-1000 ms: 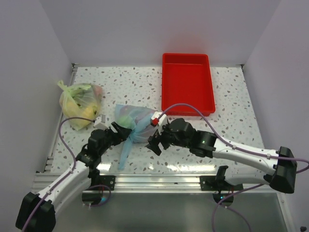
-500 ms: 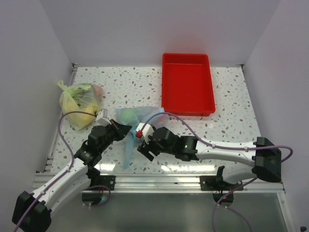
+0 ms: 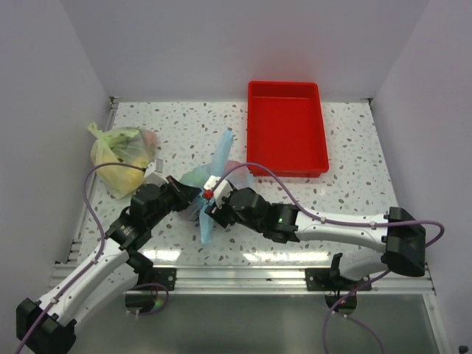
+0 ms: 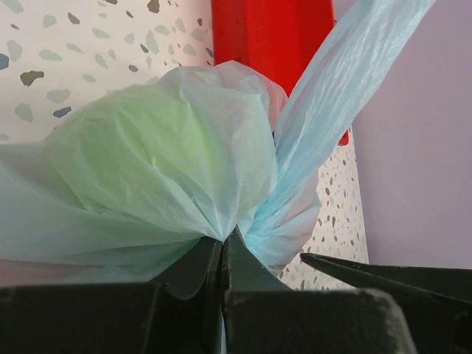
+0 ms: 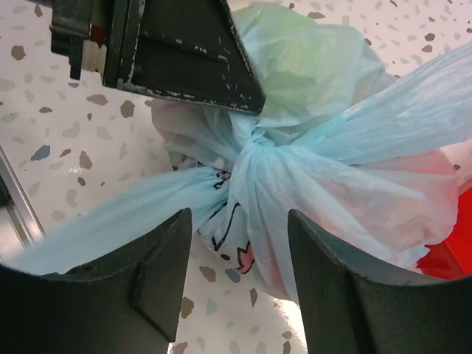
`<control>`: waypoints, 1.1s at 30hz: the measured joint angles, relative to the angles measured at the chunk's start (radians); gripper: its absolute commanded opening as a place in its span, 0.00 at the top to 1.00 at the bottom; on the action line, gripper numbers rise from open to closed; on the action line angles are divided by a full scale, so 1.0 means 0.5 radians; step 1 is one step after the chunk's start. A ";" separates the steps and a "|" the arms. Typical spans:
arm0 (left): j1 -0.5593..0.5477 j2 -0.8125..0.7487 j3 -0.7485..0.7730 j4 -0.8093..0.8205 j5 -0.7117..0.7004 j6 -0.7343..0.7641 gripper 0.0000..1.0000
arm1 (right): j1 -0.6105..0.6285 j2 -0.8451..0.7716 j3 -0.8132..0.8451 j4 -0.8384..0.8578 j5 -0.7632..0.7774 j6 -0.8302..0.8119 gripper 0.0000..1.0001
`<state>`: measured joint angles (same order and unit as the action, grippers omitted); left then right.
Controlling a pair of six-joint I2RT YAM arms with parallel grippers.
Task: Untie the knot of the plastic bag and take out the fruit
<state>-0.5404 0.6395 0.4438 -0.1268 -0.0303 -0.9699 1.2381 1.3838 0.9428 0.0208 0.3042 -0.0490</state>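
One handle (image 3: 221, 151) had swung up behind the bag (image 3: 193, 177); the knot (image 5: 251, 158) was still tied. My left gripper (image 4: 223, 249) clenched bag plastic, and my right gripper (image 5: 240, 221) hung spread around it.

A blue bag (image 3: 198, 177) sits mid-counter (image 3: 354, 184). On its near side the left pincer (image 4: 221, 247) and right pincer (image 5: 237, 217) crowd together at the knot (image 5: 247, 147). A red tray (image 3: 286, 133) blocks the back right, and a yellow-green bag (image 3: 122, 156) fills the far left. Bare counter lies open behind the blue bag and along the right.
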 measured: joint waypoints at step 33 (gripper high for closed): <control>-0.026 -0.080 0.217 -0.497 -0.188 0.099 1.00 | -0.028 0.105 -0.030 0.069 0.227 -0.062 1.00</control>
<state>-0.5533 0.5995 0.5526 -0.3756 -0.1246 -0.9203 1.2240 1.4361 0.9279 0.0551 0.4175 -0.0799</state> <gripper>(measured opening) 0.016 0.011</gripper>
